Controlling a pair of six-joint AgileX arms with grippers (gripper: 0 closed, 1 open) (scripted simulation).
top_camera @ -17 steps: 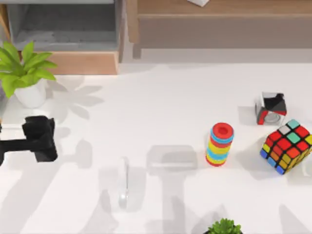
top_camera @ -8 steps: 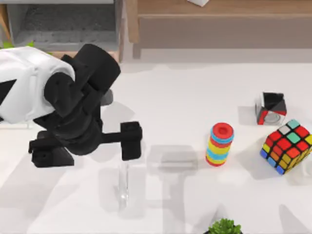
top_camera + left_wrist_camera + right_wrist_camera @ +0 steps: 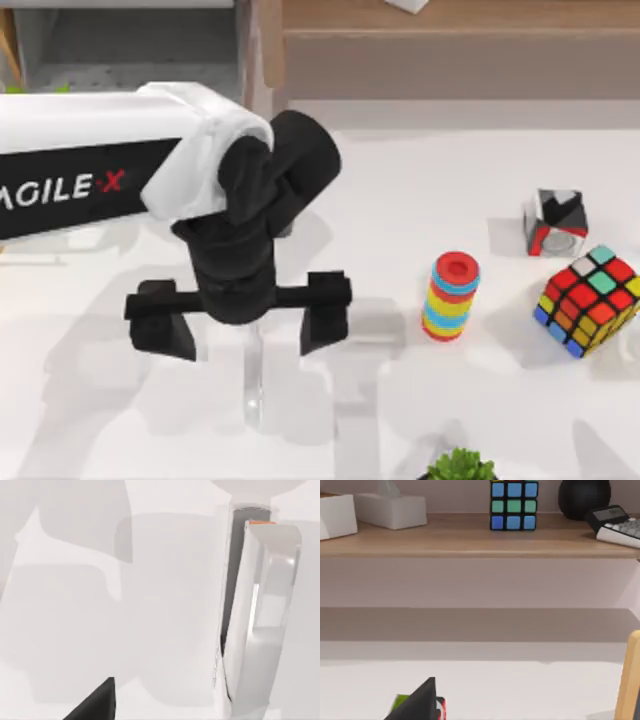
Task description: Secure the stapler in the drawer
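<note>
Stapler (image 3: pixel 253 375) lay on table (image 3: pixel 400 200) directly beneath left pincer (image 3: pixel 240 325), which had just swung in above it, fingers spread wide. Ungrasped yet; drawer (image 3: pixel 130 45) well beyond.

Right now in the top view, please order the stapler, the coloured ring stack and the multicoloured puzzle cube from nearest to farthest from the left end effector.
1. stapler, directly below the left end effector.
2. coloured ring stack, to its right.
3. multicoloured puzzle cube, at the table's right edge.
</note>
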